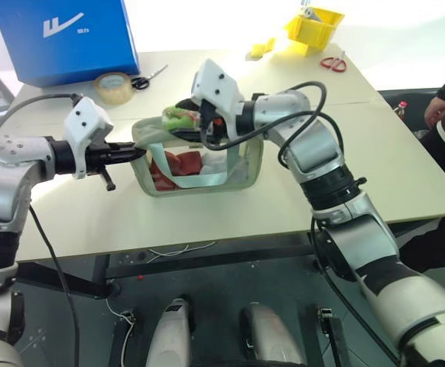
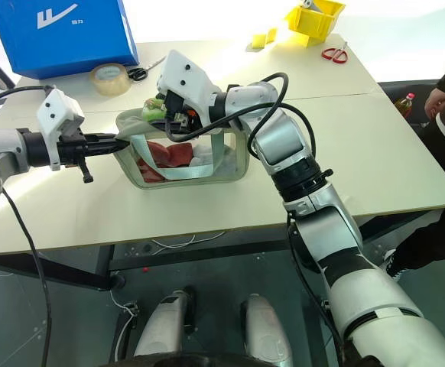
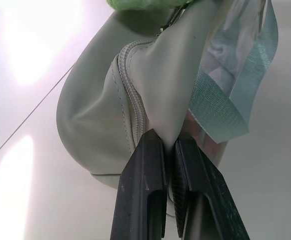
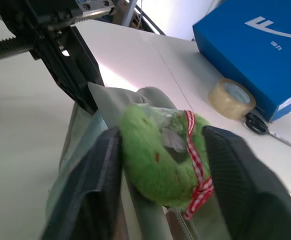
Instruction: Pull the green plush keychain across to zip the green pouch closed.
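The keychain (image 4: 163,152) is being held in the right gripper (image 4: 161,165), near the pouch's (image 1: 241,172) left end, which is being pinched by the left gripper (image 3: 169,150); probably a long pull rightward is being needed.

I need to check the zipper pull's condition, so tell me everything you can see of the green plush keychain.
The green plush keychain is a small, fuzzy, bright lime-green charm with a red-and-white checked ribbon around it and a clear wrapping over part of it. It sits at the top of the green pouch, near the end that the left gripper pinches shut on the fabric. The right gripper has a finger on each side of it, pressed against the plush.
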